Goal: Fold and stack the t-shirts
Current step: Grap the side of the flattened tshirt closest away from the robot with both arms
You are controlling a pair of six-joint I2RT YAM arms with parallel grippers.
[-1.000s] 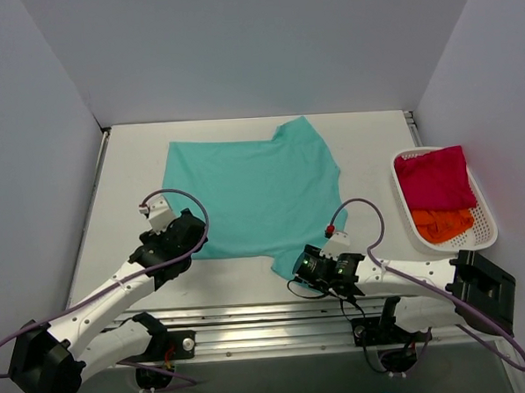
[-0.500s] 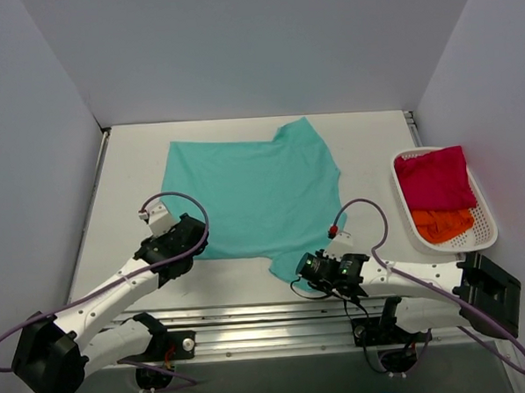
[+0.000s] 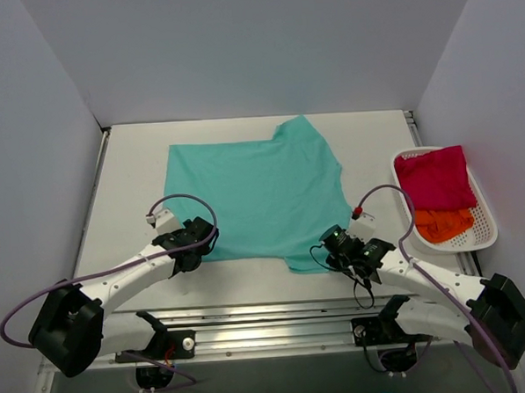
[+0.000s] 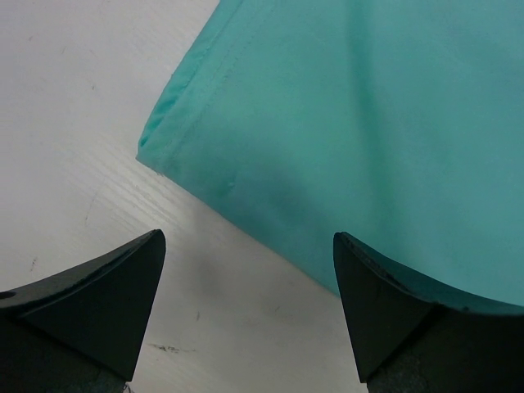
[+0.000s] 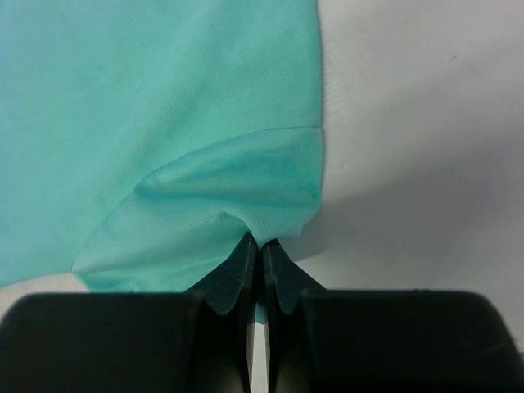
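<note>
White mesh basket (image 3: 486, 227) sits at table's (image 3: 130, 186) right edge.

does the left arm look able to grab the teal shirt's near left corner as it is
Probably yes. The left hand is open right at a corner of the teal t-shirt, lying flat on the table with nothing over it; the right hand pinches the other near corner.

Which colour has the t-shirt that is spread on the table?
The t-shirt is plain teal; the top external view shows it best.
</note>
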